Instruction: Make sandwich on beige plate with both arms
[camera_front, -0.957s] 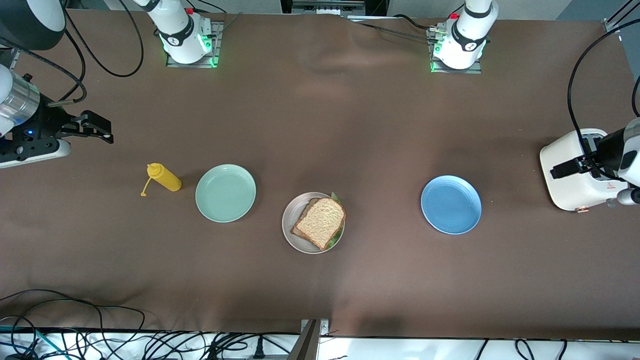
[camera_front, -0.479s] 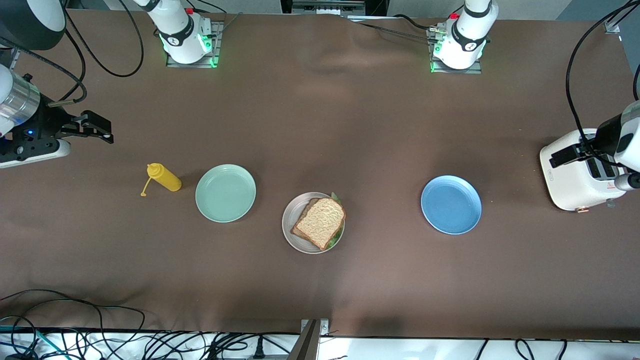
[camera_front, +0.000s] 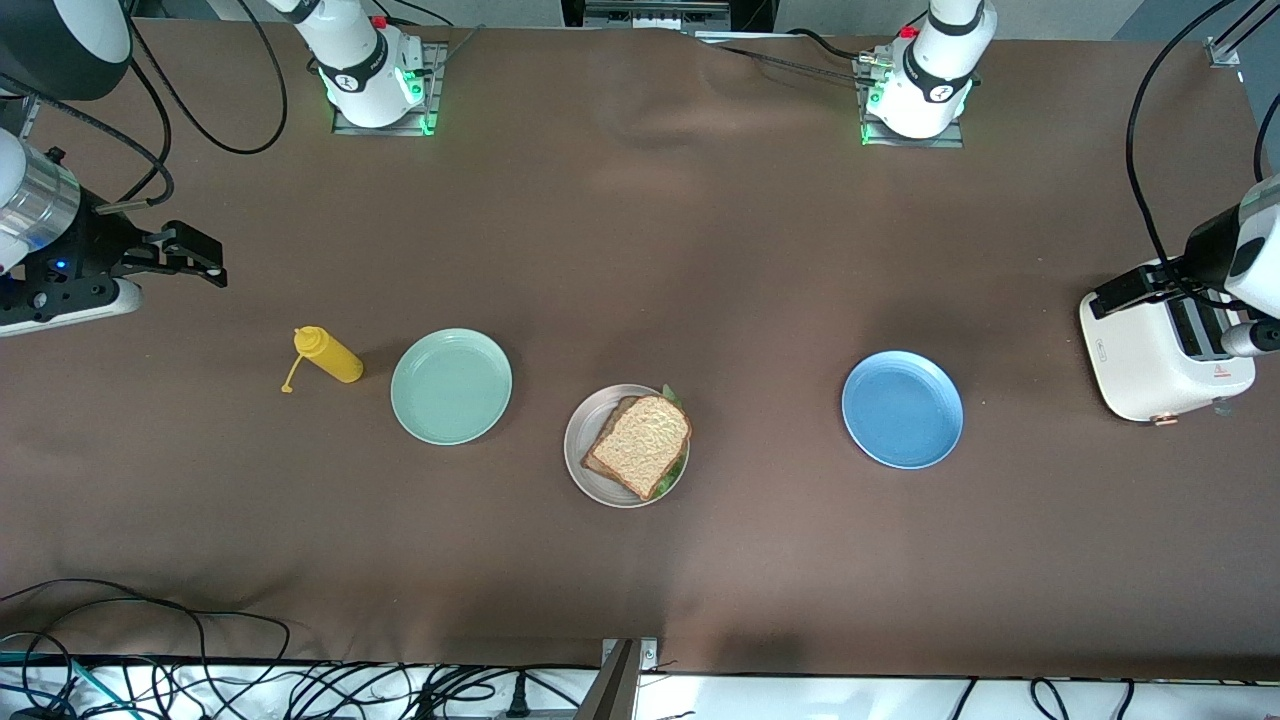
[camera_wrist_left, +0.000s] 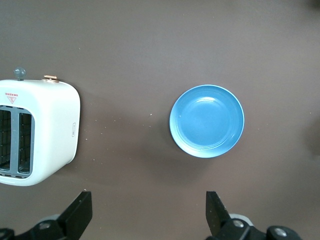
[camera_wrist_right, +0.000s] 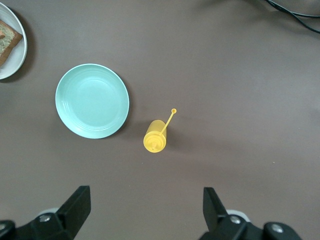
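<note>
In the front view, the round pale beige plate (camera_front: 577, 455) with its raised rim sits mid-table on the matte brown cloth-covered table (camera_front: 640, 250), and the sandwich (camera_front: 640, 445) lies on it: a tan, grainy bread slice with brown crust on top, ruffled green lettuce showing at its edges. Beside it toward the right arm's end lie a smooth round mint green plate (camera_front: 451, 386) and, further along, a glossy yellow squeeze bottle (camera_front: 329, 355) tipped on its side, its cap dangling. Toward the left arm's end is a round blue plate (camera_front: 902, 409), then a boxy white toaster (camera_front: 1160, 365) with rounded corners. The right gripper (camera_front: 195, 262) hangs over bare cloth at its own end, fingers spread and holding nothing; the left gripper (camera_front: 1125, 290) hovers over the toaster's edge. The mint plate lies between the right gripper and the sandwich, the blue plate between the left gripper and the sandwich. The left wrist view shows its black fingers (camera_wrist_left: 77, 217) spread wide above the cloth, with the blue plate and the two-slot toaster below. The right wrist view shows black fingers (camera_wrist_right: 75, 207) likewise apart, with the yellow bottle, the mint plate and the beige plate's edge at a corner.
</note>
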